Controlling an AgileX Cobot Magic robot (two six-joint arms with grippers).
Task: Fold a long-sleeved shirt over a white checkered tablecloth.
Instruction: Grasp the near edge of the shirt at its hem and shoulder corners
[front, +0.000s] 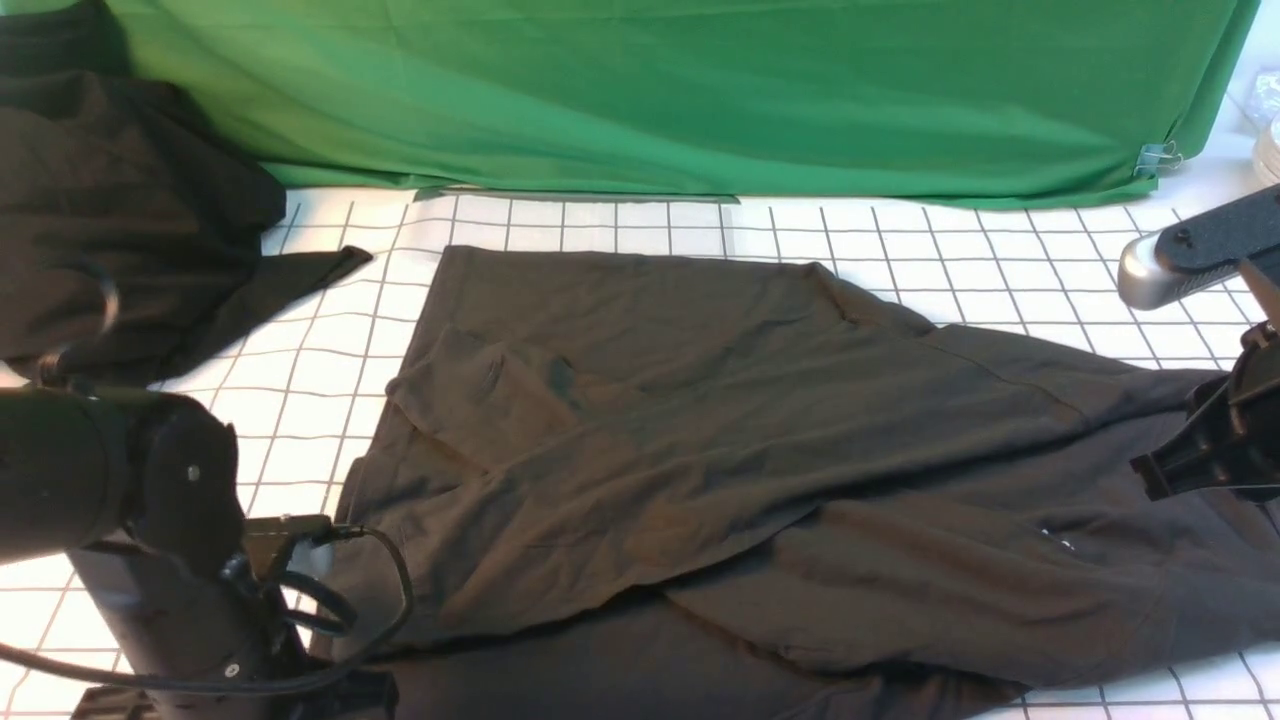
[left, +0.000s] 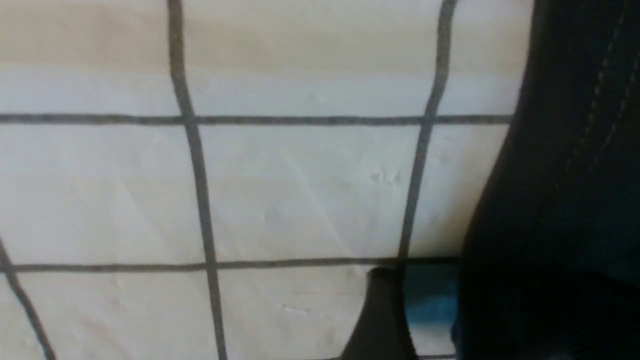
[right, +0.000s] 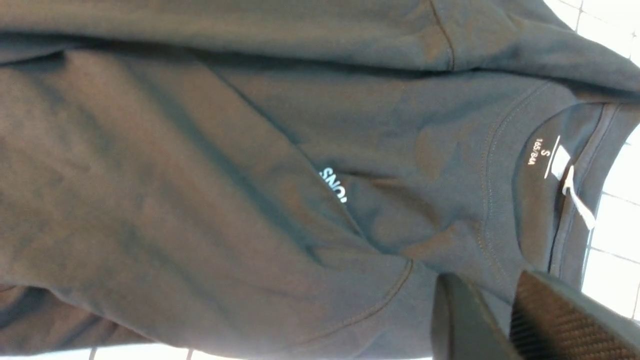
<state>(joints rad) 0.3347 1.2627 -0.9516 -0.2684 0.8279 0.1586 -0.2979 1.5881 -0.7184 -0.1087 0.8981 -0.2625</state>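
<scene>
Right pincer (right: 492, 287) over long-sleeved shirt (right: 225, 210), beside collar (right: 500, 150).

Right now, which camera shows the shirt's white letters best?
Right wrist view: the letters read clearly, half tucked in a fold. Front view shows only a tiny white speck; left wrist view shows none.

The long-sleeved shirt (front: 700, 420) across the middle of the frame is charcoal-black, plain except for small white lettering (right: 334, 184) and a white size mark (right: 542, 155) inside its neck. The tablecloth (front: 620, 225) is white, with thin dark grey lines forming a grid of squares. The fabric (front: 650, 90) along the top is plain green. The garment (front: 110, 210) at upper left is a plain, deeper black.
</scene>
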